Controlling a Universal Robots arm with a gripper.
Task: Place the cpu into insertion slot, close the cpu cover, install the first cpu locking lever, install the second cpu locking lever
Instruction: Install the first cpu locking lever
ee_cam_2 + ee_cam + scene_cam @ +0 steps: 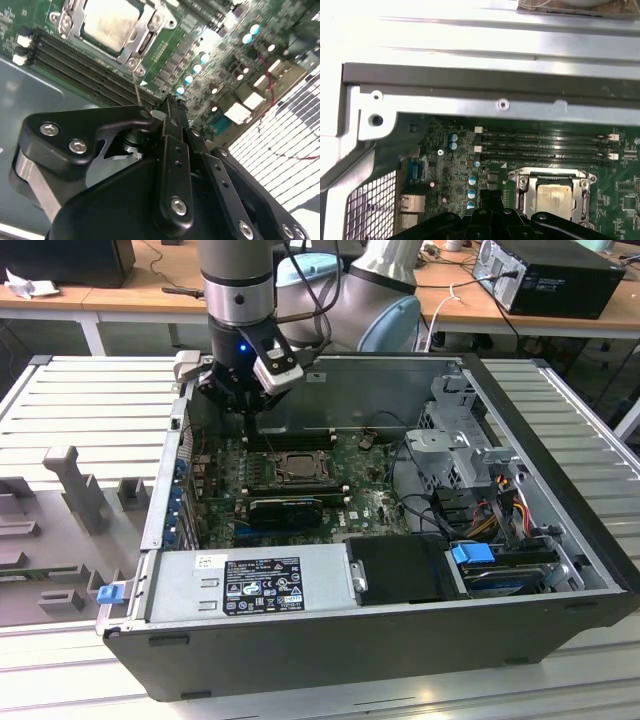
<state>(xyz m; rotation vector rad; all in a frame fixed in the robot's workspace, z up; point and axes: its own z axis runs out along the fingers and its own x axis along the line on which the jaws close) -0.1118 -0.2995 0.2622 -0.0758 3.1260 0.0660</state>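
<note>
The cpu (107, 22) lies pale and silvery in the insertion slot (295, 468) on the green board. The cpu cover (147, 30) lies flat around the chip as a metal frame. In the first wrist view the cpu (552, 197) and the cpu cover (550, 175) sit just beside my black fingers (487, 196). My gripper (170, 105) hangs over the board beside the socket's corner, fingers pressed together. A thin wire locking lever (136, 87) rises from that corner to my fingertips; I cannot tell whether it touches them. In the exterior view my gripper (249, 428) is at the socket's far left.
Long black memory slots (75, 60) run beside the socket, against the case's far wall (500, 105). A long black card (287, 508) lies on the socket's near side. Power supply (250, 585), drive cage (460, 450) and cables (500, 500) fill the case's near and right parts.
</note>
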